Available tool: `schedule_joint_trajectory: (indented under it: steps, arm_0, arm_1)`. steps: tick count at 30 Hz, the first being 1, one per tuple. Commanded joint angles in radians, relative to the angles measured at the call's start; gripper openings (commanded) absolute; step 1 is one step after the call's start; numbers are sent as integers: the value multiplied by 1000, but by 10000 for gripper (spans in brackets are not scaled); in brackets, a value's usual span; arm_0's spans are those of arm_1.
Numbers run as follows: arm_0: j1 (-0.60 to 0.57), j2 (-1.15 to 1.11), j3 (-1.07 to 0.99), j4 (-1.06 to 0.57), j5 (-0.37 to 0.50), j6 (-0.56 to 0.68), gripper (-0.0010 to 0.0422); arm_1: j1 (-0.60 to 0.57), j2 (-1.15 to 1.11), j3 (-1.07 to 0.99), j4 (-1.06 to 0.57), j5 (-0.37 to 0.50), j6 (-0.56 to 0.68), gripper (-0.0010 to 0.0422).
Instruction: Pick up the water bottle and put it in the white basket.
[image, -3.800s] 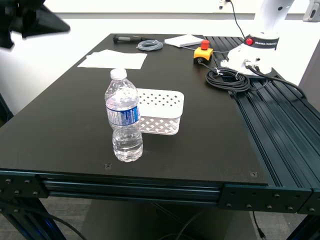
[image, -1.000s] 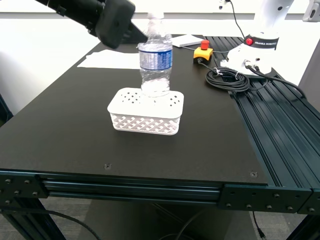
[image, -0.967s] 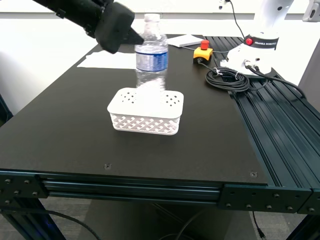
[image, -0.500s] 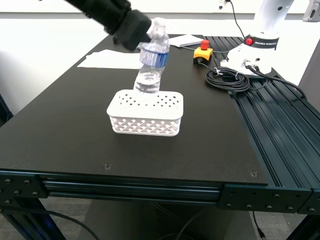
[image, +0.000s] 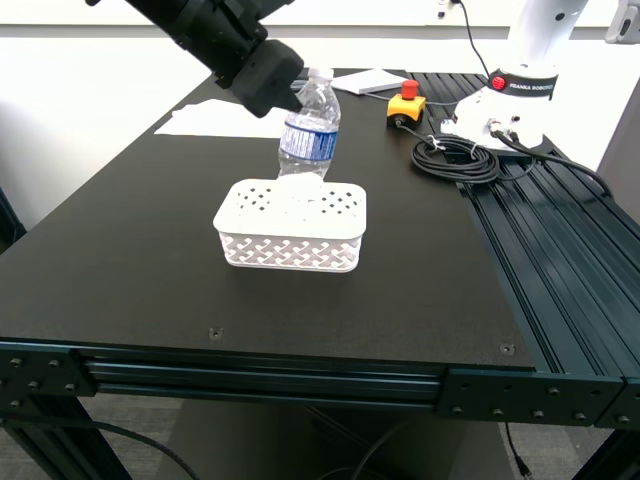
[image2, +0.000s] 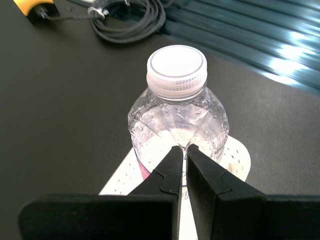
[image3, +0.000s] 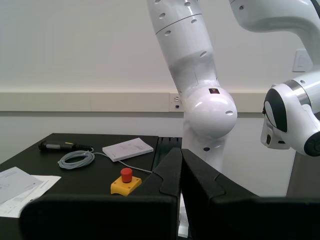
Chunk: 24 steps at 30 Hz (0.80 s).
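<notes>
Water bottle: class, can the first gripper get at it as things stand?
Probably yes: my first gripper sits right by the water bottle with nothing between them, though its jaws are shut and would need to open to grasp.

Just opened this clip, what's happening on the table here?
My first gripper, its jaws closed together, sits against the shoulder of the small clear ribbed plastic water bottle without clamping it. The bottle leans towards the exterior view's right, its base inside the low white plastic lattice basket; whether it rests on the basket's floor is unclear. My second gripper is shut, empty and away from both.
</notes>
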Motion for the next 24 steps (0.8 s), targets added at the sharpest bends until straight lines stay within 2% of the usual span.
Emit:
schedule_joint_trajectory:
  steps: [1,5,10,14,19,24]
  arm_0:
    - [1,0,1,3,0,0,1]
    - [0,0,1,3,0,0,1]
    - [1,0,1,3,0,0,1]
    - [1,0,1,3,0,0,1]
    - [1,0,1,3,0,0,1]
    - [1,0,1,3,0,0,1]
  arm_1:
    - [2,-1,-6,3,-20,30,0]
    - [4,-1,-8,6,-24,47,16]
    - [5,-1,-8,5,-57,47,93]
    - [6,-3,8,11,-83,40,134]
    - [4,-16,149,-2,-78,-56,140]
    - [3,-27,294,-67,-60,-70,139]
